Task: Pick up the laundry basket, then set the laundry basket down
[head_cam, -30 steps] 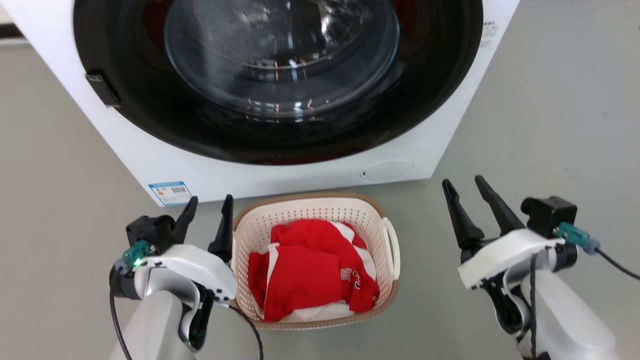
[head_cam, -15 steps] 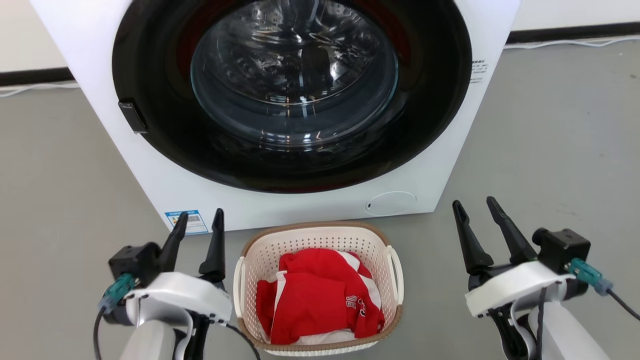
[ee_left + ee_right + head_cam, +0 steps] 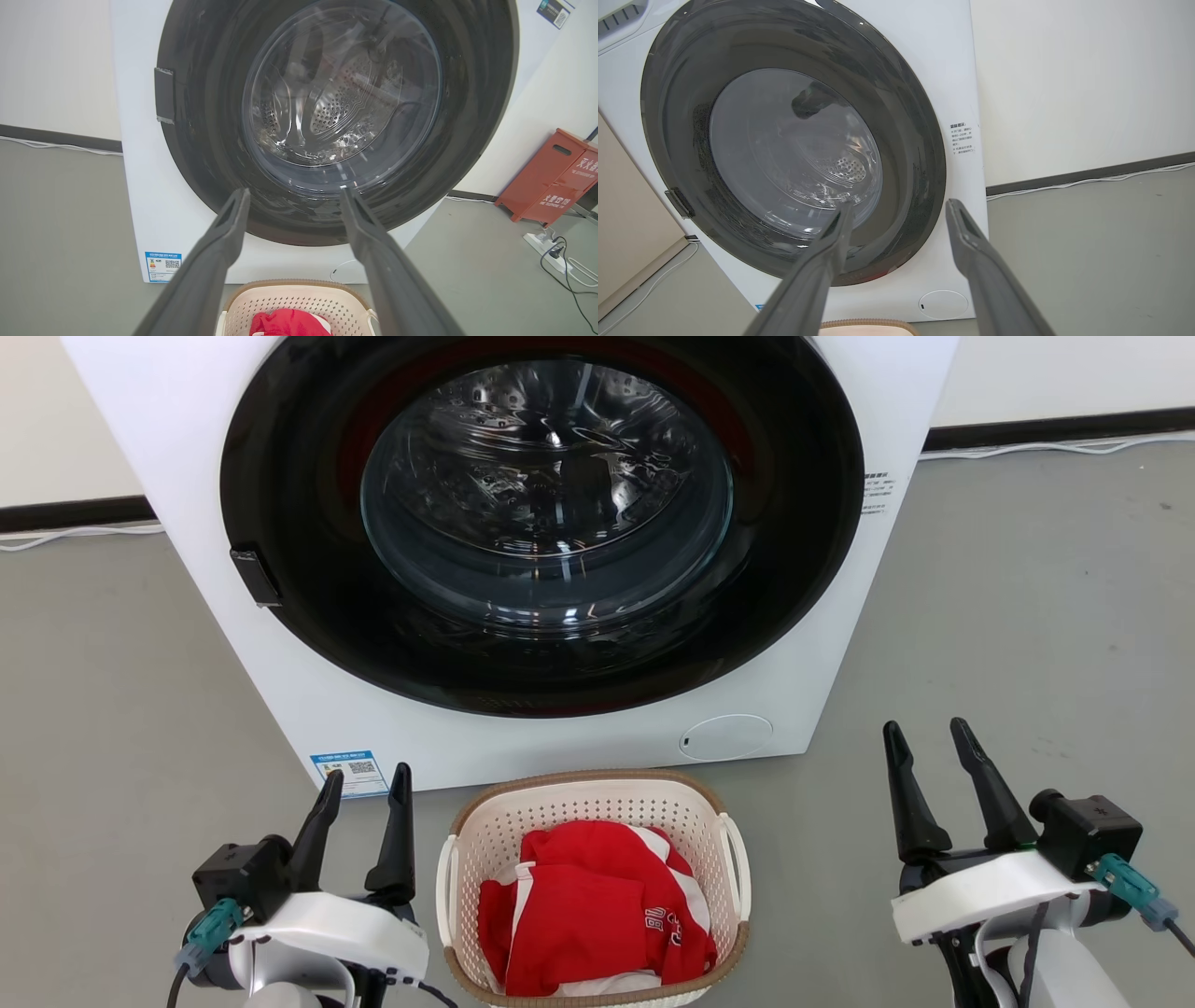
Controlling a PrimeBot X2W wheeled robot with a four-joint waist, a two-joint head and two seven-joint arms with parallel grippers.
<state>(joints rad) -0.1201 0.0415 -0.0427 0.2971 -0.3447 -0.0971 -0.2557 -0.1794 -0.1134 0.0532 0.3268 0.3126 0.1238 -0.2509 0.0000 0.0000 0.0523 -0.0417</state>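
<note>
The laundry basket (image 3: 485,840), cream-white and perforated with a tan rim, stands on the grey floor just in front of the washer and holds red and white clothes (image 3: 588,905). Its far rim shows low in the left wrist view (image 3: 280,298) and as a sliver in the right wrist view (image 3: 868,324). My left gripper (image 3: 367,782) hangs open just left of the basket, apart from its white loop handle (image 3: 446,882). Well to the right of the basket, my right gripper (image 3: 928,737) is open too, with nothing between its fingers.
A white front-loading washer (image 3: 308,709) with a shut dark round glass door (image 3: 541,513) stands right behind the basket. A white cable (image 3: 1055,448) runs along the wall's black baseboard. A red box (image 3: 551,179) and a power strip (image 3: 546,245) sit off to the washer's right.
The head camera has tilted up, showing more of the washer and the wall. Both arms have drawn back lower in the picture; the basket stays on the floor and both grippers stay open.
</note>
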